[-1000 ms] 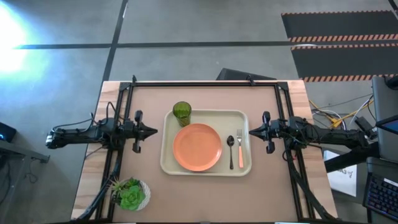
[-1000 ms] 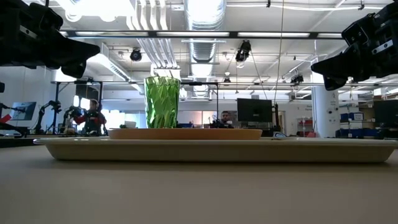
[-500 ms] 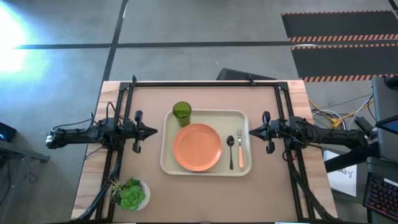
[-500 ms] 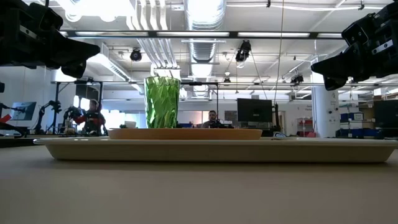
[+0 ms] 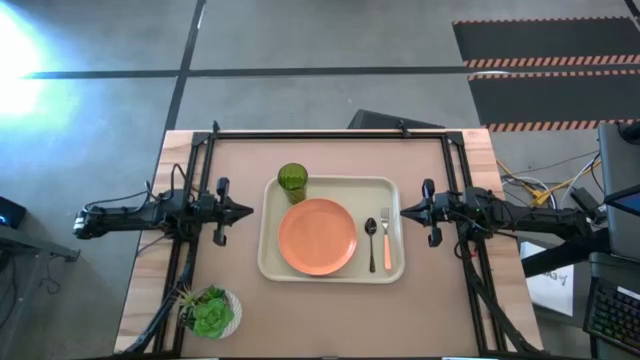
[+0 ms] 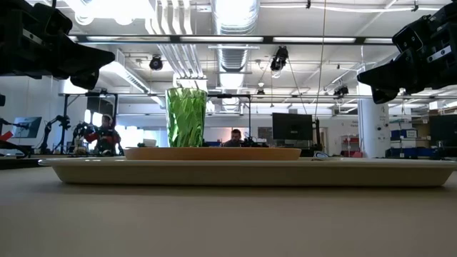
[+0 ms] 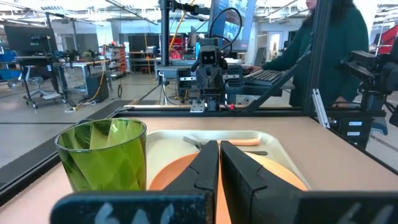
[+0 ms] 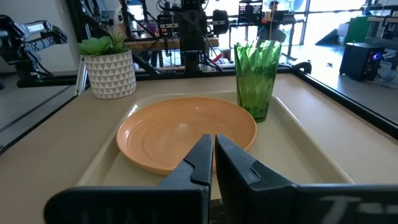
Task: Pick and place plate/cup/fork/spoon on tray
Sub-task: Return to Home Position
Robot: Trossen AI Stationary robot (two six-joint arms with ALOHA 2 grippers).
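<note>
Nothing on the desk has moved since the earlier frames; only a person in the room behind, seen in the low view, has shifted toward the cup. The tray lies at the desk's centre, carrying everything. The plate sits at its middle. The cup stands upright at the tray's 11 o'clock corner, just beside the plate. The spoon and the fork lie side by side at 3 o'clock of the plate, handles toward 6 o'clock. The left gripper hovers at the tray's 9 o'clock, fingers pressed together, empty. The right gripper hovers at 3 o'clock, likewise closed and empty. A potted plant stands at the desk's 7 o'clock.
</note>
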